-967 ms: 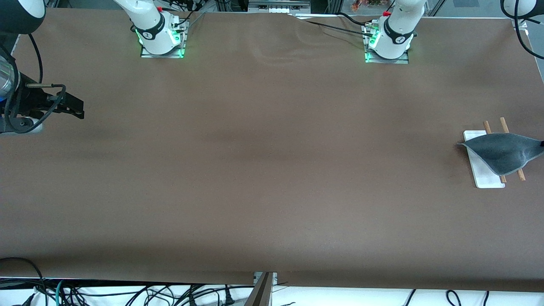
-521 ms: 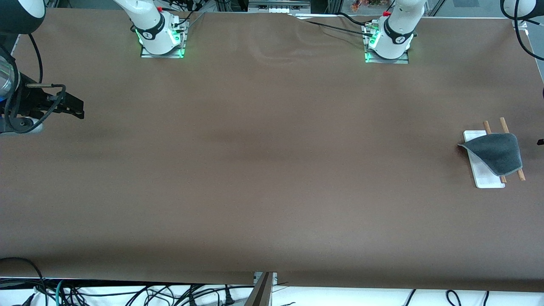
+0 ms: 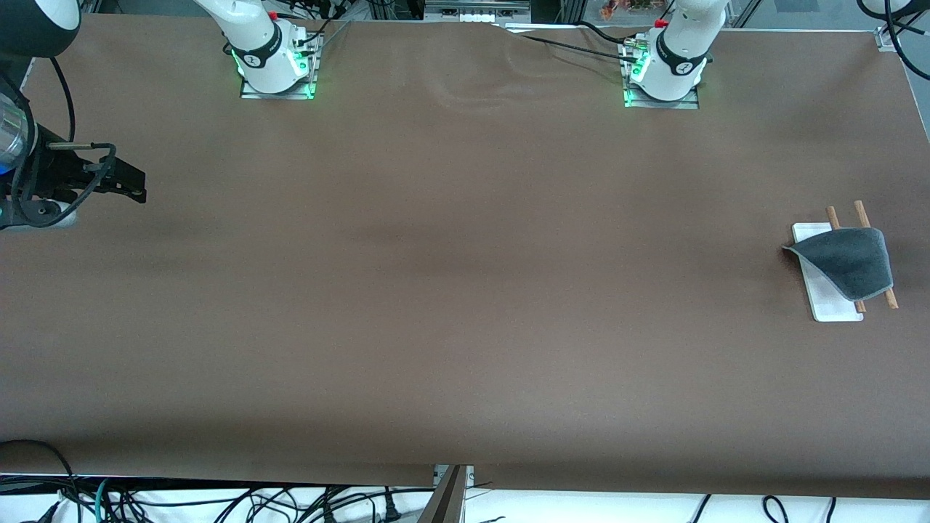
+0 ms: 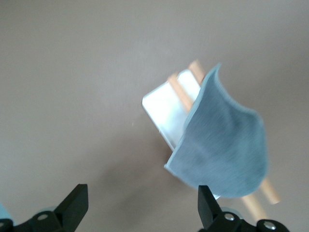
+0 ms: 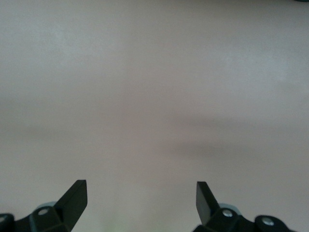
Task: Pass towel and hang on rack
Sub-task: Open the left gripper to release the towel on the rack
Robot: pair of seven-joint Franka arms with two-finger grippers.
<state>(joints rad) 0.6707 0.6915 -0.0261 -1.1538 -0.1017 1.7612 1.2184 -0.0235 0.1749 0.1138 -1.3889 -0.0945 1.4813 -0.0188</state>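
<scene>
Front view shows the towel [image 3: 850, 261] draped over the rack [image 3: 825, 305], at the right edge of the frame toward the left arm's end of the tabletop [image 3: 465, 290]. It covers the middle of the two wooden rods [image 3: 862, 212], whose tips poke out above and below it, and one corner hangs over the white base.

A second ago the cloth was stretched out toward the frame's right edge, pulled taut by the left gripper; half a second ago it had already slackened into its present folded shape, with only a sliver of that gripper still showing at the frame's edge. Now the left gripper is gone from the front view altogether. In the left wrist view the left gripper [image 4: 140, 208] stands released and empty, its jaws wide apart, hovering above the towel [image 4: 224, 150] and rack [image 4: 161, 108].

That release does not yet finish the hanging step.

The right gripper [image 3: 134, 185] waits at the left edge of the front frame, unchanged, spread wide over bare tabletop and holding nothing [image 5: 140, 203].
</scene>
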